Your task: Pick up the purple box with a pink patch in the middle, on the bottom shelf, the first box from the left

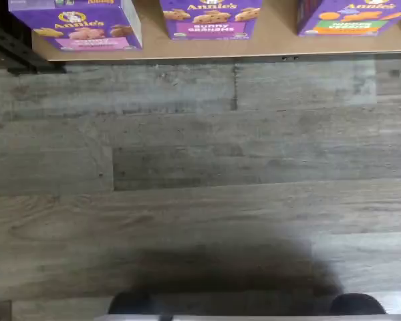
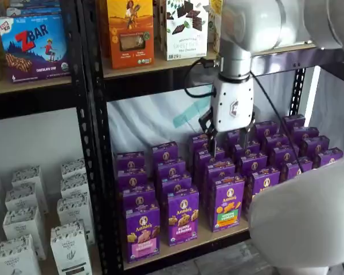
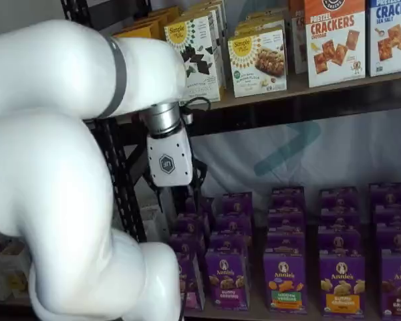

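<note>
We see the purple box [image 2: 142,231] at lower centre-left of a shelf view, front left on the bottom shelf [image 2: 218,234], pink patch [image 2: 142,246] low on its front. Bunny Grahams box [image 2: 183,216] stands just beside it. Claw [image 2: 228,137] hangs upper centre, above the rows, well apart from the box, spread wide, gripping nothing. Wrist view shows the floor [image 1: 200,187].

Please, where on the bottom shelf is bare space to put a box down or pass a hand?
A bare strip of the bottom shelf runs along its front edge, before the purple box. Narrow gaps separate the front cartons in the wrist view. Behind them the rows of purple cartons stand crowded.
</note>
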